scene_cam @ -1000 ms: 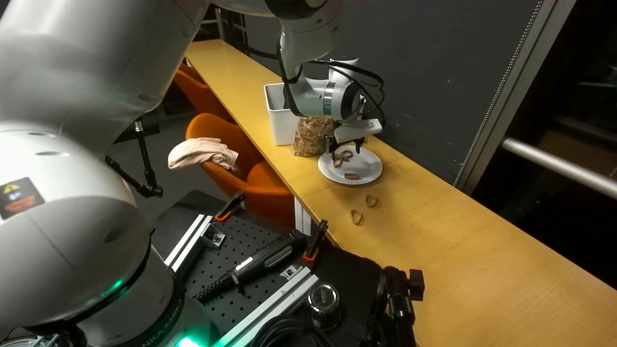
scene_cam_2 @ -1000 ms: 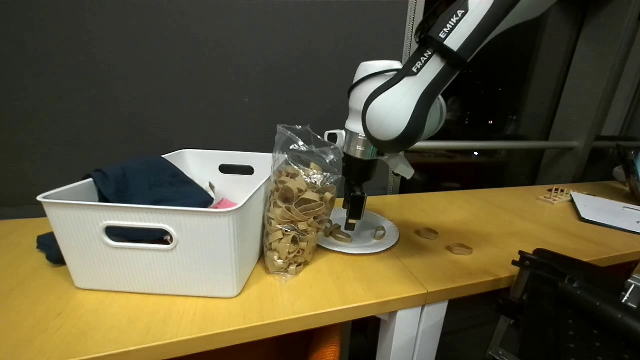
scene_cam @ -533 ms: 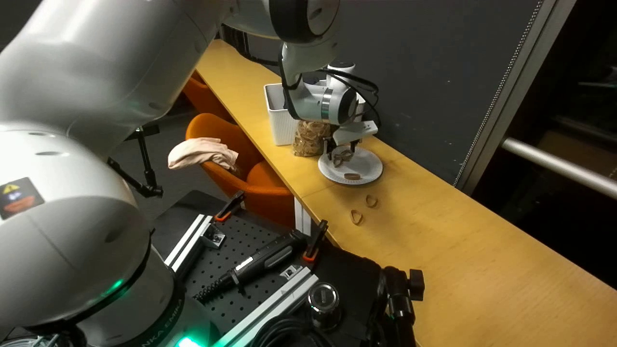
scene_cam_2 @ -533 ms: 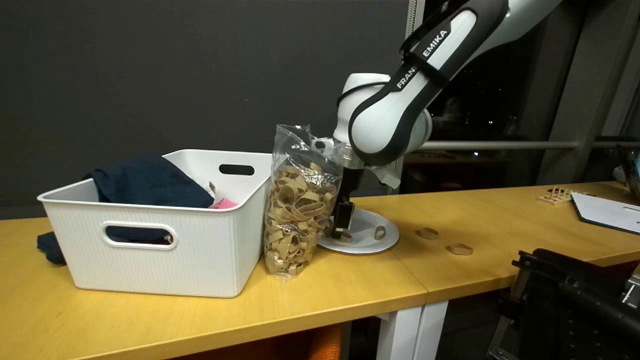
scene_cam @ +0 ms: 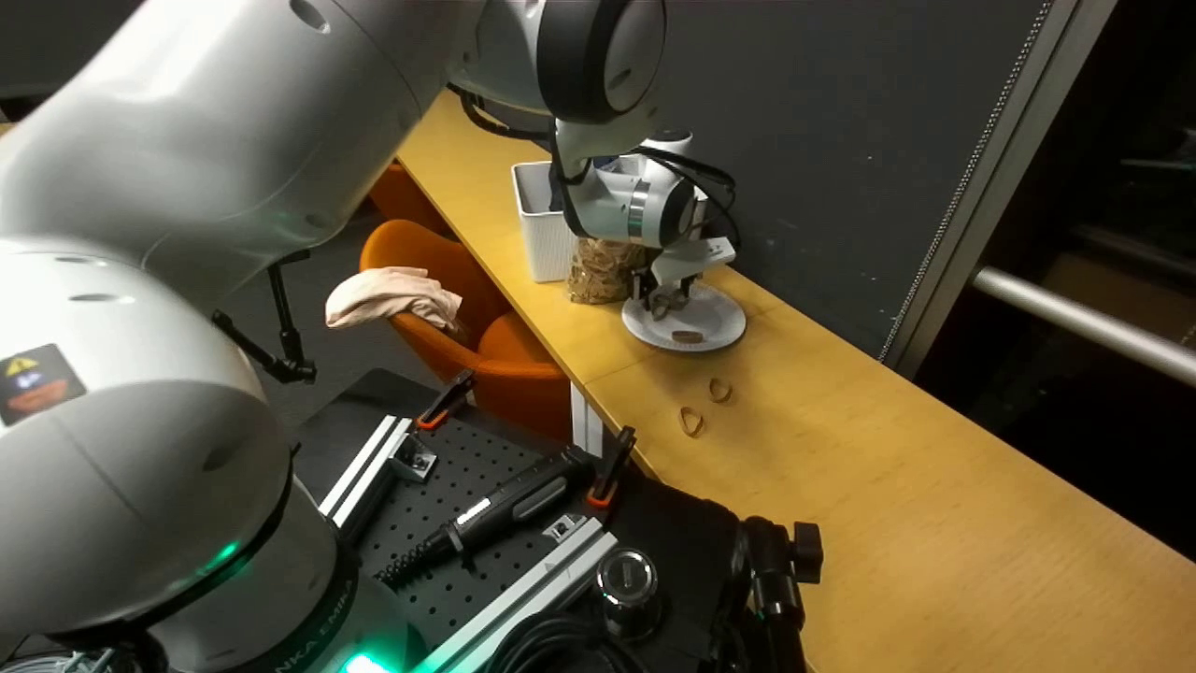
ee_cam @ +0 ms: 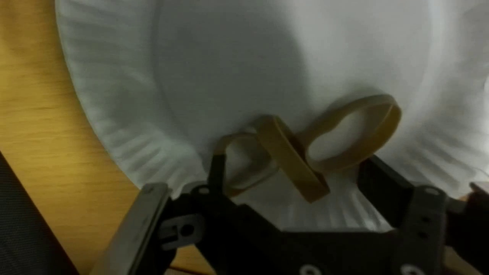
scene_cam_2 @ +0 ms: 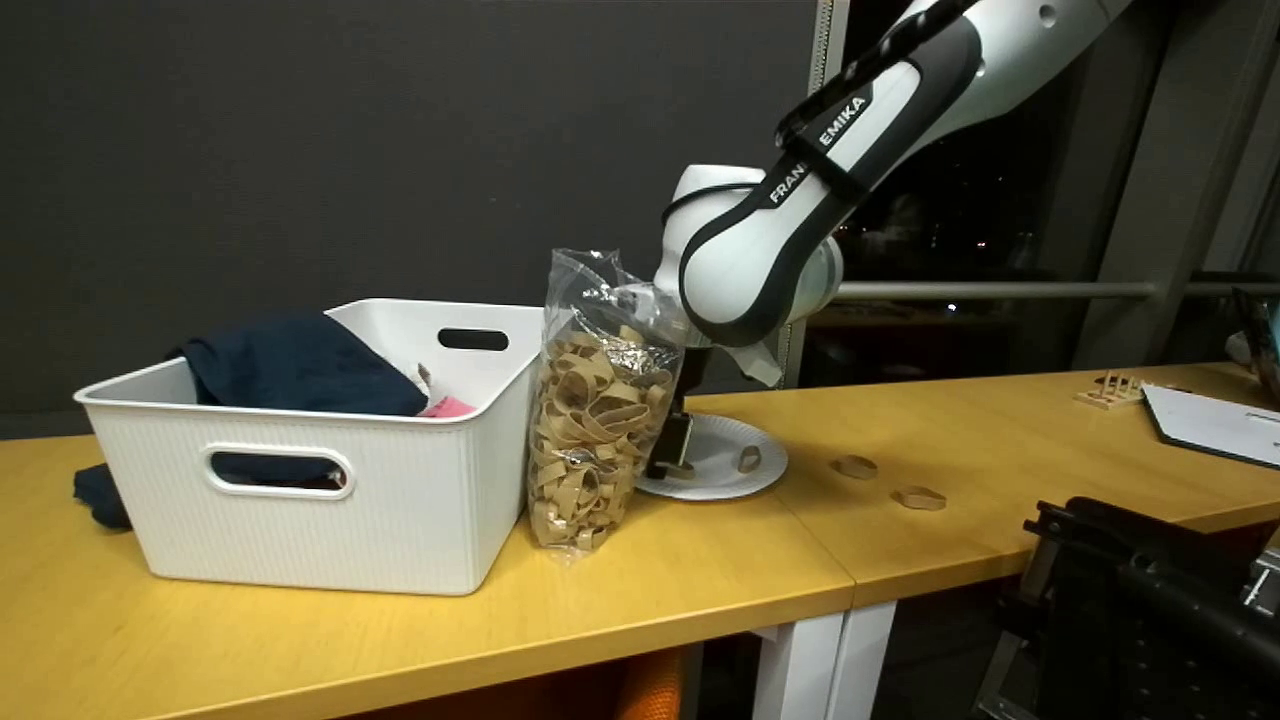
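Observation:
My gripper (ee_cam: 292, 164) is open and low over a white paper plate (ee_cam: 114, 95), with its jaws apart on either side of a cluster of tan rubber bands. A band on edge (ee_cam: 292, 160) lies between the fingers. A looped band (ee_cam: 353, 154) lies beside the right finger, and another (ee_cam: 219, 147) meets the left fingertip. In an exterior view the gripper (scene_cam: 665, 290) is above the plate (scene_cam: 729, 322); a separate band (scene_cam: 688, 336) lies on it. In an exterior view the gripper (scene_cam_2: 668, 450) is partly hidden behind a clear bag of rubber bands (scene_cam_2: 600, 420).
A white bin (scene_cam_2: 330, 500) with dark cloth (scene_cam_2: 300, 365) stands beside the bag. Two loose bands (scene_cam_2: 853, 466) (scene_cam_2: 918, 498) lie on the table. A pegged wooden block (scene_cam_2: 1110, 392) and a clipboard (scene_cam_2: 1215, 420) lie farther along. An orange chair (scene_cam: 420, 243) stands at the table edge.
My gripper has moved down and toward the bag, onto the band cluster. The plate, with its separate band, has shifted slightly in the last half second. The bag and bin have not moved.

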